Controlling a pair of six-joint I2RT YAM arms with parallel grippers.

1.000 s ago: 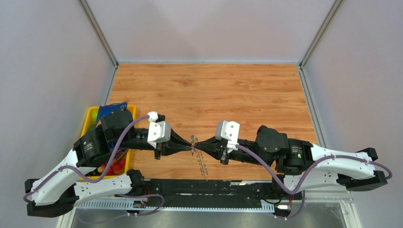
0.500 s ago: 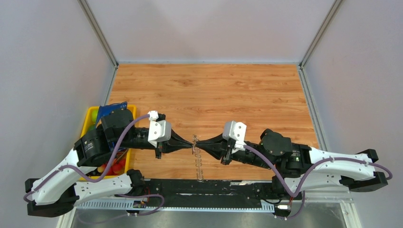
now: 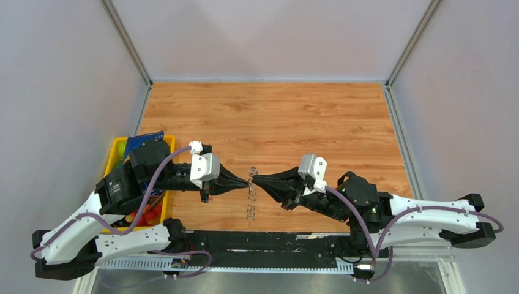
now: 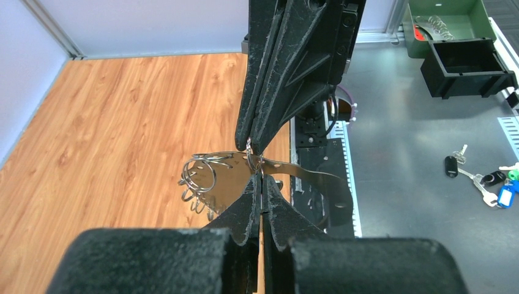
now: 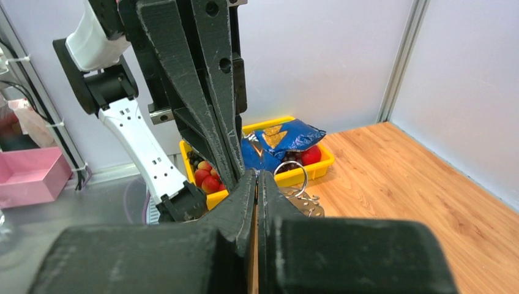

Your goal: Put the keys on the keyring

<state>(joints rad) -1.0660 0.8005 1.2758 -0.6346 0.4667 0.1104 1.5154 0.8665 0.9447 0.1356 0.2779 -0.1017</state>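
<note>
The keyring is a thin perforated metal band fringed with small wire rings; it hangs over the wooden table between both grippers. My left gripper and right gripper meet tip to tip at its upper end, both shut on it. In the left wrist view the left gripper pinches a small ring on the band from below, while the right gripper pinches it from above. The right gripper shows its jaws pressed together, with the band just beyond. Keys with a black head lie on the grey surface, far to the right.
A yellow bin of fruit with a blue bag stands at the table's left edge, under the left arm. More keys with a blue tag, a green box and a black box sit on the grey surface.
My left gripper has shut on the keyring. The right arm has swung its wrist further back and to the right, and the band's hanging end has swung left.
</note>
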